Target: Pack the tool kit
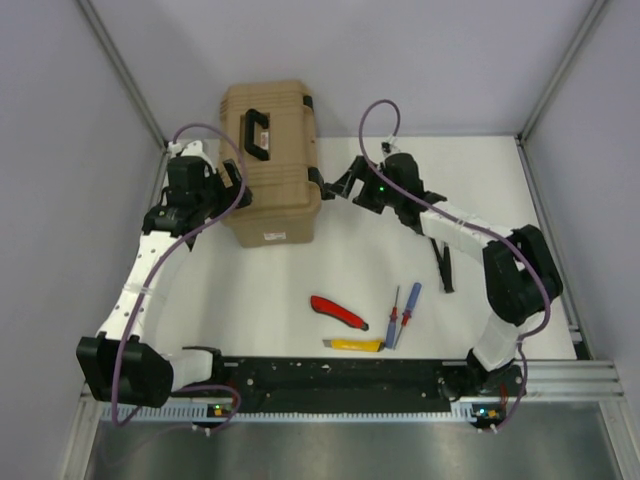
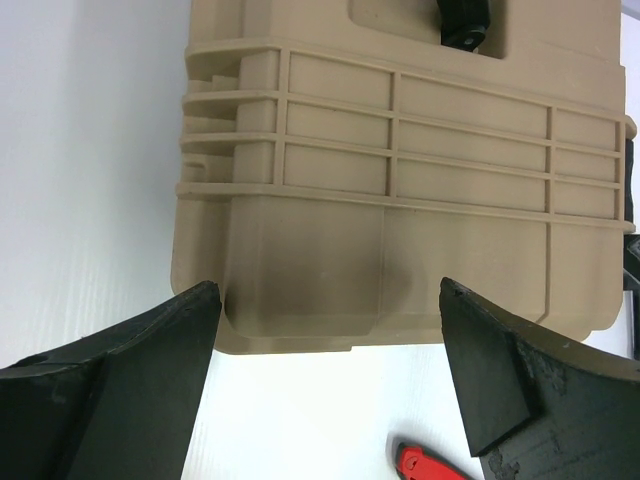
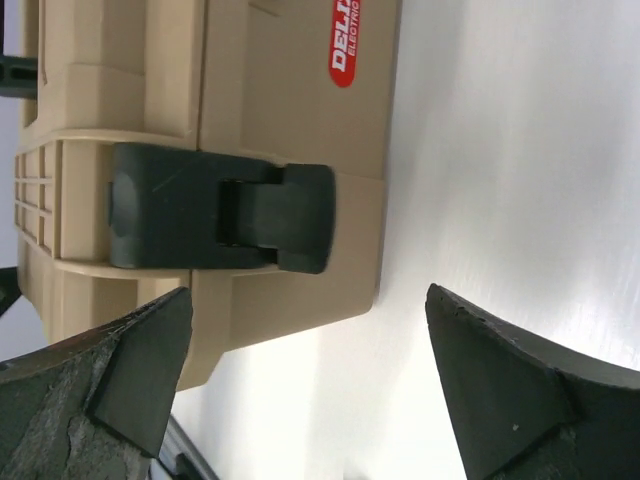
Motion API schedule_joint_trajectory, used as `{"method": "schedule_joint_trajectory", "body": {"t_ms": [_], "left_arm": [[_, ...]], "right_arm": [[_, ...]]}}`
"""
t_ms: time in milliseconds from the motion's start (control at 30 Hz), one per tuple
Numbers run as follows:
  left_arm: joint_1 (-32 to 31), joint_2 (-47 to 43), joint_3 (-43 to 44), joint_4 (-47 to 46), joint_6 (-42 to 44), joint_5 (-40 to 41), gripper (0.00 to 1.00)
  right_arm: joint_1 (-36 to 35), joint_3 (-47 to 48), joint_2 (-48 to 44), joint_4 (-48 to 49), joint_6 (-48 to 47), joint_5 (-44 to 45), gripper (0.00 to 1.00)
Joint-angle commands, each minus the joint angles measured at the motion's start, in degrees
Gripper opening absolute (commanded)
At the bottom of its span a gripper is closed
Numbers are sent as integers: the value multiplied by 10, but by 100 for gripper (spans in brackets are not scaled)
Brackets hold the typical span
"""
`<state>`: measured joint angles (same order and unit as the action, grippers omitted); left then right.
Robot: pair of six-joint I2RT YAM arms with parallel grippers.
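The tan ribbed toolbox (image 1: 278, 190) stands closed at the back left, its black handle (image 1: 258, 133) on top. My left gripper (image 1: 231, 178) is open and empty by its left end; the left wrist view shows the ribbed wall (image 2: 400, 200) between the open fingers (image 2: 150, 370). My right gripper (image 1: 343, 182) is open and empty at its right end, facing the shut black latch (image 3: 220, 205). A red utility knife (image 1: 338, 311), a yellow utility knife (image 1: 357, 345), two blue screwdrivers (image 1: 408, 312) lie in front. A tool with two black handles (image 1: 443, 266) lies partly under the right arm.
Grey walls with metal rails close in the white table on the left, back and right. A black mounting rail (image 1: 340, 375) runs along the near edge between the arm bases. A red label (image 3: 345, 40) marks the toolbox wall. The red knife's tip shows in the left wrist view (image 2: 430, 465).
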<state>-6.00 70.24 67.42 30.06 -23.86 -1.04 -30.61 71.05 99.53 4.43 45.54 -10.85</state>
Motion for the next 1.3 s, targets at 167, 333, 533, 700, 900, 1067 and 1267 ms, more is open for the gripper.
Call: {"method": "schedule_joint_trajectory", "body": {"t_ms": [167,333,533,700,900,1067,1267], "left_arm": [[-1,-1,0,-16,7,0,94],[-1,-1,1,-11,9,1,94],[-1,-1,3,-10,14,5,94],[-1,-1,-1,-11,11,5,94],[-1,-3,0,-9,14,5,94],[-1,-2,-1,-10,12,5,94],[-1,1,-1,-10,12,4,94]], "right_arm": [[36,-71,39,368,170,-201,99],[37,-58,90,484,255,-239,99],[38,-68,55,399,181,-208,98],[44,-65,30,338,138,-182,99],[65,-92,45,360,150,-176,99],[69,-79,88,393,169,-210,99],[67,-56,139,449,211,-245,99]]}}
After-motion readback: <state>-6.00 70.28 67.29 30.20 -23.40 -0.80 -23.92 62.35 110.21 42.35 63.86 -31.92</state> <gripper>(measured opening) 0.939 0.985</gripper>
